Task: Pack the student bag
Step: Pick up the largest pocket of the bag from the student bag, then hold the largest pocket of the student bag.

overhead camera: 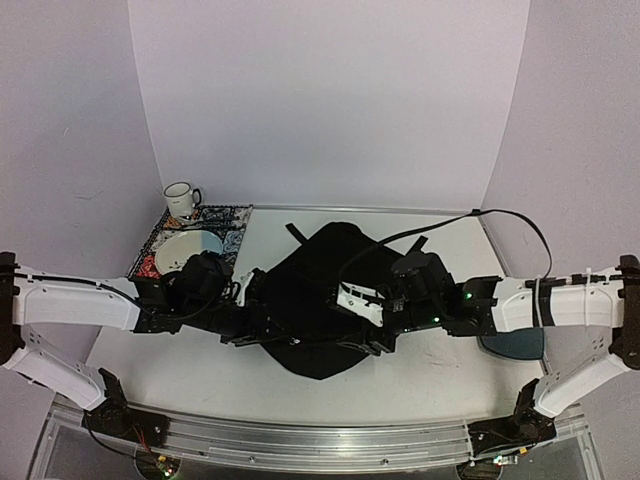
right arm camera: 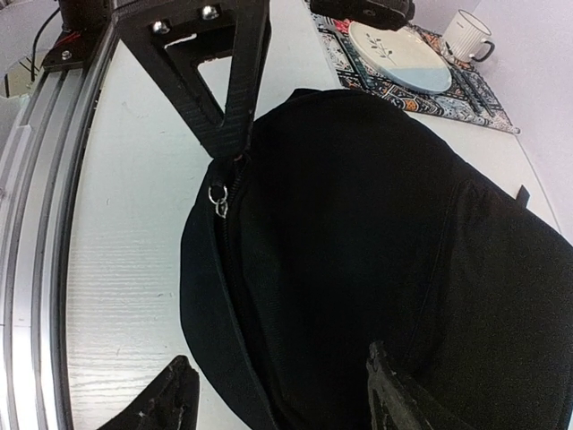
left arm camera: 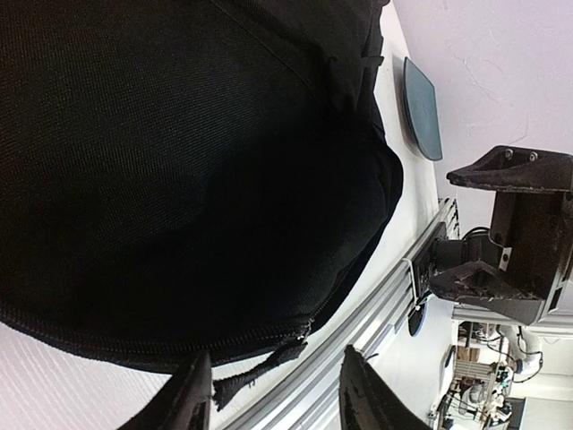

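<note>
The student bag (overhead camera: 315,280) lies flat in the middle of the table, black and zipped along its near edge. My left gripper (left arm camera: 277,399) is open at the bag's near left edge. The black fabric zipper pull (left arm camera: 260,372) lies loose between its fingers, touching neither. A metal ring pull (right arm camera: 218,199) hangs just below the left gripper's fingertips (right arm camera: 228,134). My right gripper (right arm camera: 282,399) is open and straddles the bag's near rim; one finger is over the table, the other over the black fabric. Nothing is held.
A patterned placemat (overhead camera: 232,218) at the back left carries a pale plate (overhead camera: 190,243) and a white mug (overhead camera: 181,199). A flat dark-teal pad (overhead camera: 515,343) lies at the right, under the right arm. The aluminium rail (overhead camera: 320,440) runs along the near edge.
</note>
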